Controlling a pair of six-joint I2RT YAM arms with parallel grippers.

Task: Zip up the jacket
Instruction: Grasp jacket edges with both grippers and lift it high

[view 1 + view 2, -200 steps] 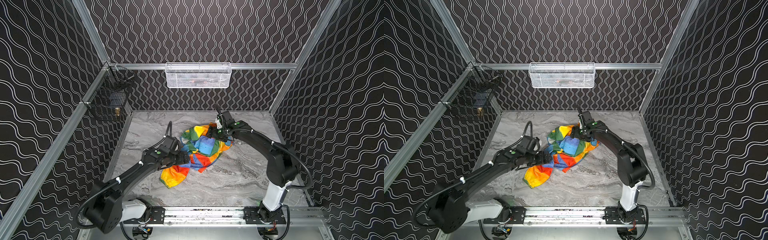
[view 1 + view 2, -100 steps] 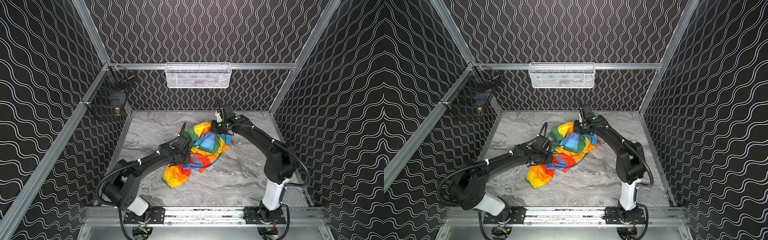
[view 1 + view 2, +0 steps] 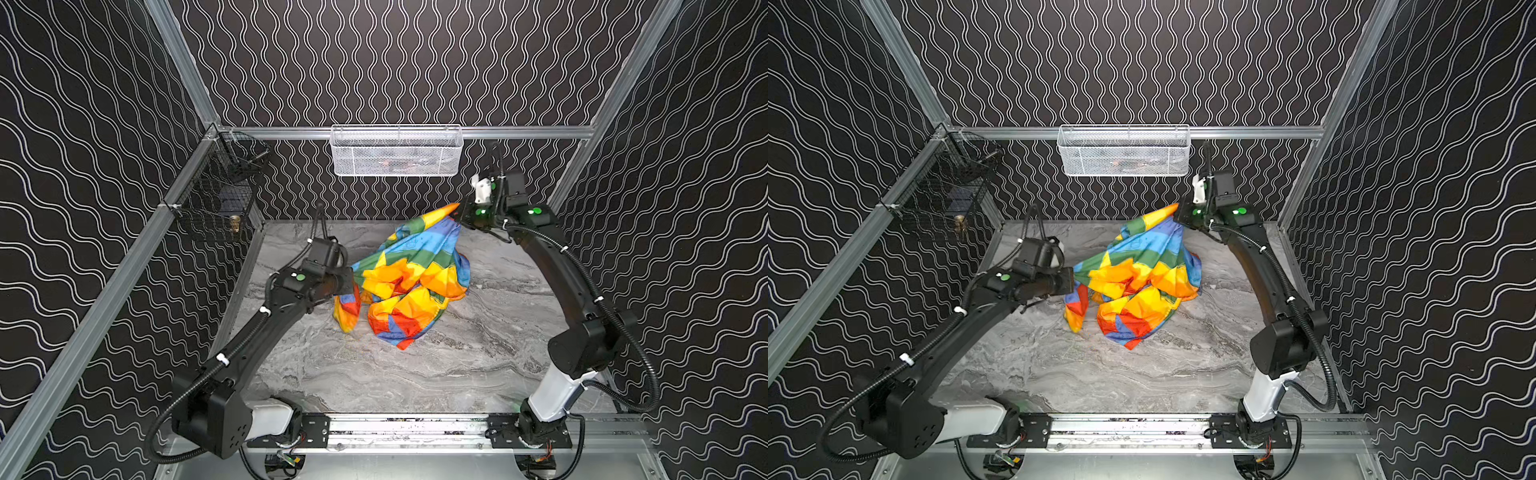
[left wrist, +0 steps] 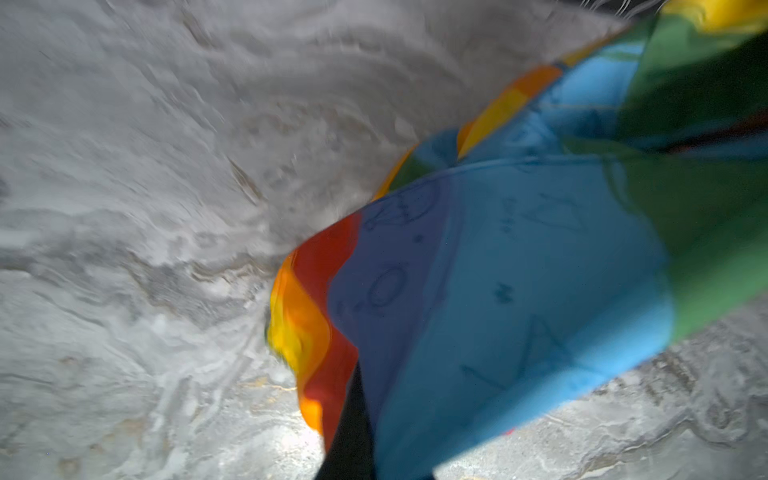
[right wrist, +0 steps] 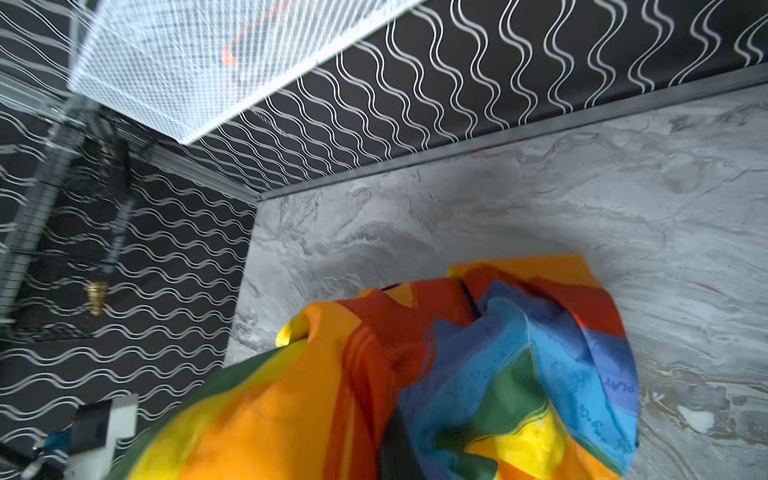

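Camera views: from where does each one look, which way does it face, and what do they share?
Top views: high at the front, looking down toward the back wall; both arms show, left gripper and right gripper each shut on the jacket.
Left wrist: on the left arm, looking down past the jacket at the table; one dark sliver, perhaps a finger.
Right wrist: on the right arm, facing the back-left corner and the white mesh basket; a similar dark sliver.
Shared: every view shows the jacket and the table.
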